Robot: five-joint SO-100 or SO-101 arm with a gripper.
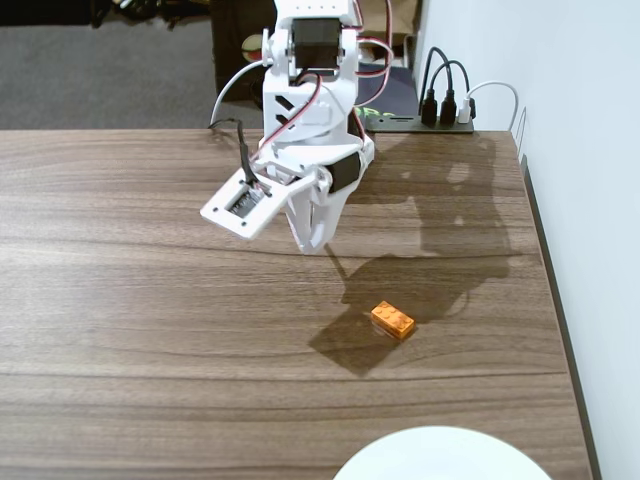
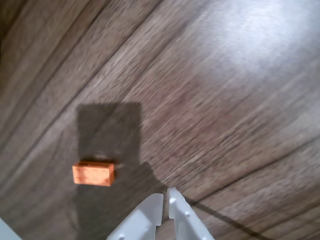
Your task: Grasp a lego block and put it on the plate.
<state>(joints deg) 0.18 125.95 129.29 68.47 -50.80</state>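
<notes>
One small orange plastic lego block (image 1: 393, 321) lies flat on the brown wood-grain counter (image 1: 120, 300), clear of the large white round plate (image 1: 440, 455) (only its rim shows at the bottom edge). The white two-finger tool (image 1: 313, 243) hangs above the counter, fingers pressed together, holding nothing.

A dark brown wood-grain desk (image 1: 120, 300) filled most of the fixed view, its grain running left to right. At its far right edge lay a black power strip (image 1: 425, 122) with two black plugs (image 1: 438, 105) and one white plug (image 1: 466, 108) pushed into it, their cables arching upward. A pale white wall (image 1: 580, 150) ran along the desk's right side. Beyond the far edge, a grey carpeted floor (image 1: 100, 75) showed on the left. In the wrist view the same wood surface (image 2: 225, 100) looked blurred, with a bright glare patch toward the far right.
</notes>
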